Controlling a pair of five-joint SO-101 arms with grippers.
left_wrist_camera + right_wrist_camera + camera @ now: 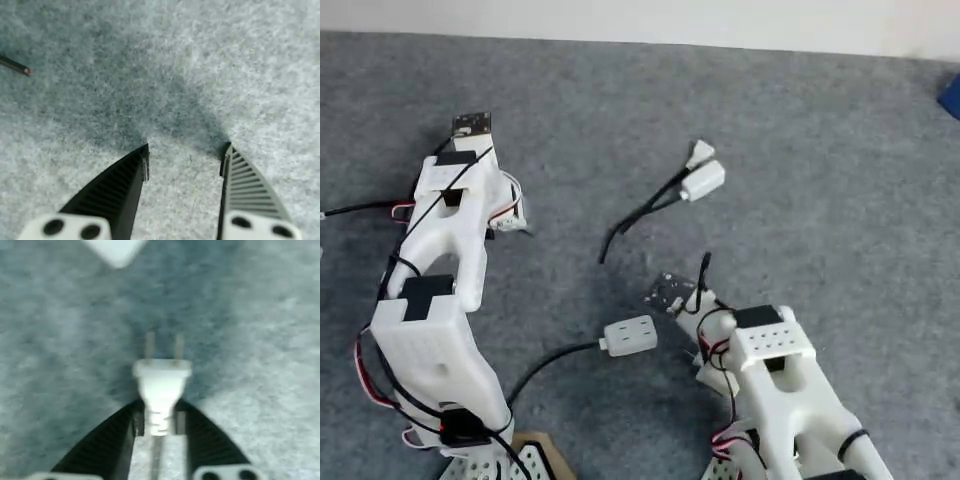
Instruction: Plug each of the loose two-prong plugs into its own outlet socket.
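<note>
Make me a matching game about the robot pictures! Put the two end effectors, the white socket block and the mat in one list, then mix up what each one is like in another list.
Things:
1. left end effector
2. right end effector
3. socket block
4. mat

What it is like:
A. grey and fuzzy
B. closing on the two-prong plug
C. open, holding nothing
D. white, with a black cord

Pairs: 1-C, 2-B, 3-D, 4-A
</note>
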